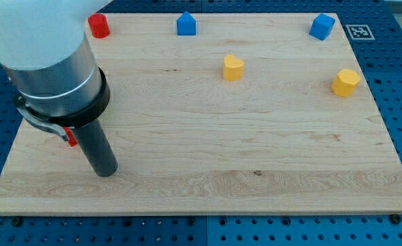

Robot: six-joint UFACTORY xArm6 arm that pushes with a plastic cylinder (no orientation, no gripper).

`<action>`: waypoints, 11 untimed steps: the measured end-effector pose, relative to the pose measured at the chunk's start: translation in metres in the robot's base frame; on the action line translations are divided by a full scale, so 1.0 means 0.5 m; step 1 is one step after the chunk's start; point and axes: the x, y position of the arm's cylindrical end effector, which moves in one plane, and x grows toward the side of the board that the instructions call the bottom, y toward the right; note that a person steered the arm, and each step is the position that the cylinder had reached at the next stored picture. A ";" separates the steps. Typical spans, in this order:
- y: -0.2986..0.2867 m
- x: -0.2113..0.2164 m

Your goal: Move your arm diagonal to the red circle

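The red circle block [99, 25] stands near the board's top left corner. My tip [106, 171] rests on the wooden board at the lower left, far below the red circle and slightly to its right. A small red piece [71, 137] peeks out just left of the rod; its shape is hidden by the arm. No block touches the tip.
A blue house-shaped block [186, 24] sits at top centre and a blue cube [321, 26] at top right. A yellow heart [233, 67] lies right of centre, and a yellow hexagon [345, 82] near the right edge. The board [221, 150] lies on a blue pegboard.
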 end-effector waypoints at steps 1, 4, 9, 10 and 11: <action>0.007 0.000; 0.090 -0.102; 0.100 -0.323; 0.100 -0.332; 0.100 -0.334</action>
